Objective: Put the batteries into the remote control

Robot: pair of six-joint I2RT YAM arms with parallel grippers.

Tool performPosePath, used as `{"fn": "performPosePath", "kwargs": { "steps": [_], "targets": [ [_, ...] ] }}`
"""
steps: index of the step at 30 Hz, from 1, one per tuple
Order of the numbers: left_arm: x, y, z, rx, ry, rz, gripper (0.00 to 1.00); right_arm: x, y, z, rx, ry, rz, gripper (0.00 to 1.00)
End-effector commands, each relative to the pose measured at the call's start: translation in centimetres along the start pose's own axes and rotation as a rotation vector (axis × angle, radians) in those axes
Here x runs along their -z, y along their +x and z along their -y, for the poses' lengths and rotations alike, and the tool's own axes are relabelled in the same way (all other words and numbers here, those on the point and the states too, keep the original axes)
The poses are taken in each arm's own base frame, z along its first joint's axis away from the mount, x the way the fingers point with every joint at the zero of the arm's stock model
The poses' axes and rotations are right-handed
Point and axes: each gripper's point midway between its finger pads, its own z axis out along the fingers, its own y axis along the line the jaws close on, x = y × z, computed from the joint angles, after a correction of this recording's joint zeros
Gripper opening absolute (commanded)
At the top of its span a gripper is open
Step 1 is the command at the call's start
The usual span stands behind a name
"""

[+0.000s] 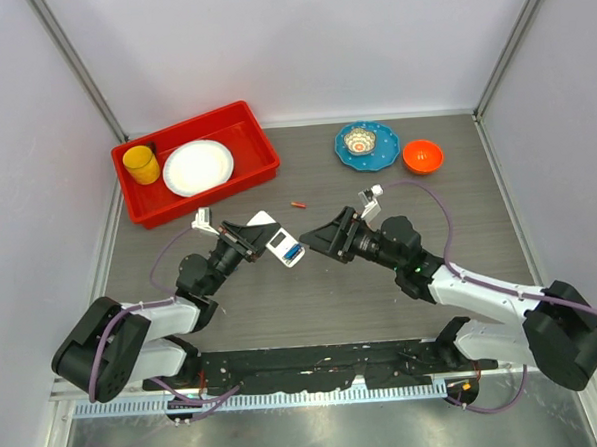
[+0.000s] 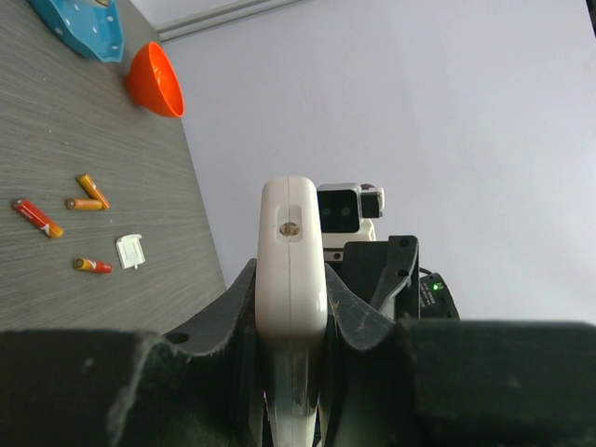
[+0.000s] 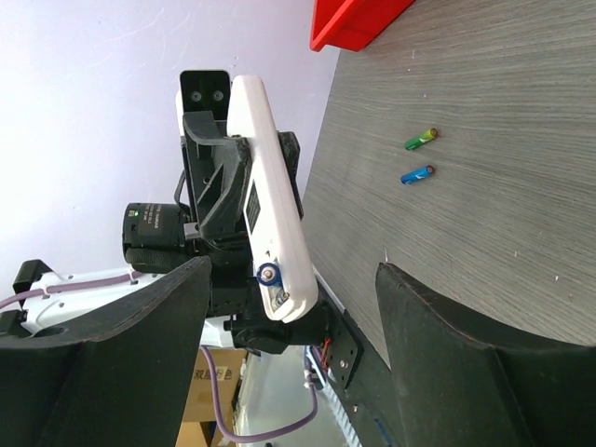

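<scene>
The white plastic remote control (image 1: 284, 246) is off the grey wood-grain counter (image 1: 403, 308), clamped between the closed fingers of the left tool (image 2: 291, 321). It looks light, rigid and smooth, so it is best gripped across the body, clear of the battery bay. The right tool (image 1: 319, 238) faces it, spread wide and empty. Only the left wrist view shows 4 orange-red cylinder batteries (image 2: 91, 265), tiny and likely to roll. The right wrist view shows 1 blue battery (image 3: 270, 272) in the remote.

Red tray (image 1: 247, 151), blue plate (image 1: 386, 139), orange bowl (image 1: 422, 156)
</scene>
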Motion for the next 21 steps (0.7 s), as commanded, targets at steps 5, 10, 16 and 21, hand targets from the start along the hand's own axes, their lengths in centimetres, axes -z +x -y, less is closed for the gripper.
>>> {"fn": "performPosePath", "kwargs": {
  "steps": [5, 10, 16, 21],
  "targets": [
    [0.6, -1.1, 6.4, -0.047, 0.257, 0.053, 0.0, -0.6, -0.5, -1.1, -0.006, -0.052, 0.01, 0.71],
    [0.6, -1.1, 6.5, -0.047, 0.259, 0.051, 0.0, -0.8, -0.6, -1.1, -0.008, -0.049, 0.01, 0.68],
    [0.7, -1.1, 6.6, -0.047, 0.262, 0.052, 0.0, -1.1, -0.4, -0.5, -0.014, -0.034, 0.004, 0.65],
    [0.7, -1.1, 6.6, -0.046, 0.262, 0.05, 0.0, -1.2, -0.2, -0.1, -0.016, -0.027, -0.006, 0.63]
  ]
}}
